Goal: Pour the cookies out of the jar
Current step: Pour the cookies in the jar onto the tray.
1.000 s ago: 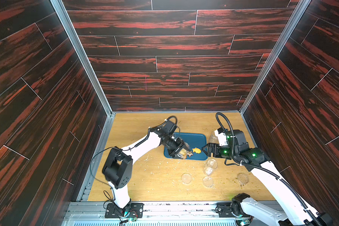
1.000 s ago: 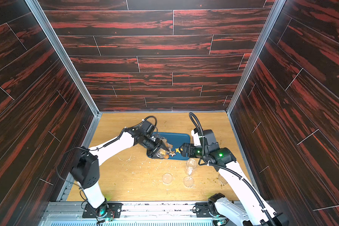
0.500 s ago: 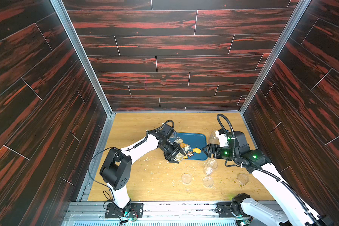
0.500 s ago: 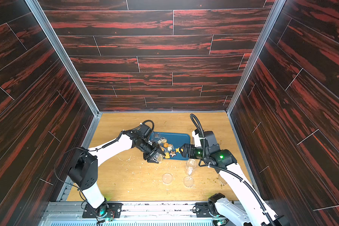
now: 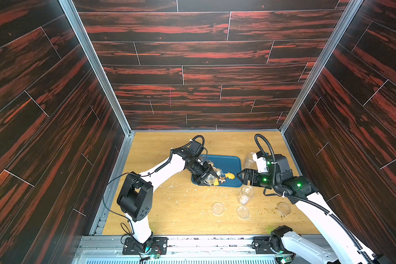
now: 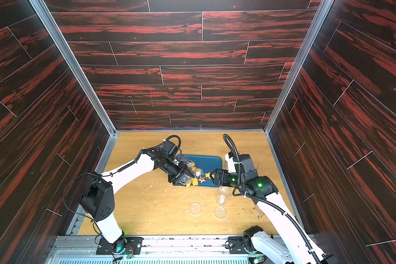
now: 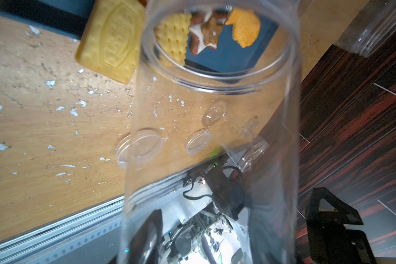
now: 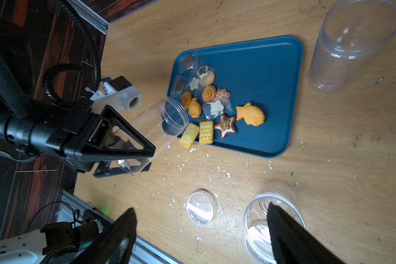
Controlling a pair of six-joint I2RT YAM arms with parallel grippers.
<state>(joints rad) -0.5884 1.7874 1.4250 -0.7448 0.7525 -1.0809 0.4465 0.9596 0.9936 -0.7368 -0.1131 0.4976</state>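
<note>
Left fingers clamp tilted jar; cookies on tray

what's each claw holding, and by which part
Left claw clamps the clear jar by its sides near the base; right claw is open, holding nothing.

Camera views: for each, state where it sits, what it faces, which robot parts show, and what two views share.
Top views: high over the front rail, facing down and back; left arm, right arm and tray show.
Left wrist: looking along the held jar to the cookies; left fingers at the edge.
Right wrist: looking down on tray, cookies, left arm; right fingers apart.
Shared: both wrist views show the star cookie.
</note>
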